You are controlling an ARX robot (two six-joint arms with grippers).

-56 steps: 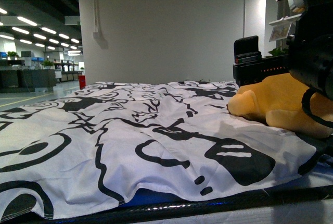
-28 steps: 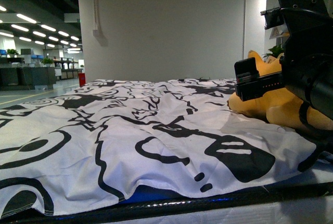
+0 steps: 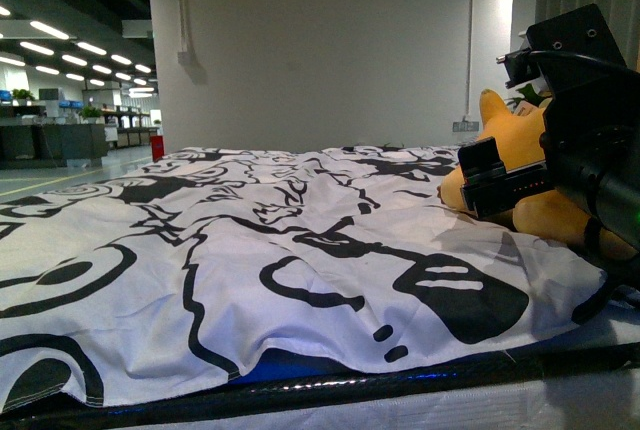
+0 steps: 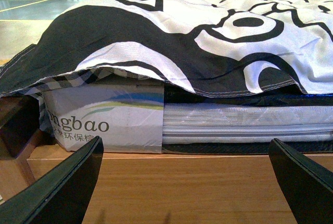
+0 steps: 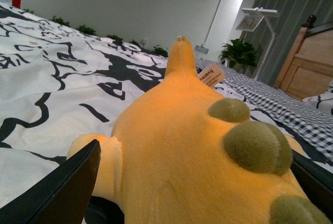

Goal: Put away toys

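White cloth printed with black cartoon shapes point(image 3: 250, 240) covers the bed across the whole front view, rumpled as it was a second ago. At its far right edge the orange-yellow plush toy point(image 3: 515, 130) rests against the cloth. Its pointed ear stands up against the pale wall, as it did a second ago. The right arm point(image 3: 595, 120) is in front of the toy, and its black finger block sits lower across the toy than before. In the right wrist view the right gripper point(image 5: 190, 182) grasps the plush, one dark finger at each side of the body. Olive spikes and a small sewn tag point(image 5: 210, 74) show there. The left gripper point(image 4: 179, 187) hangs spread and empty by the bed's edge, above a wooden board point(image 4: 208, 166), facing a printed mattress point(image 4: 104, 122) under the cloth.
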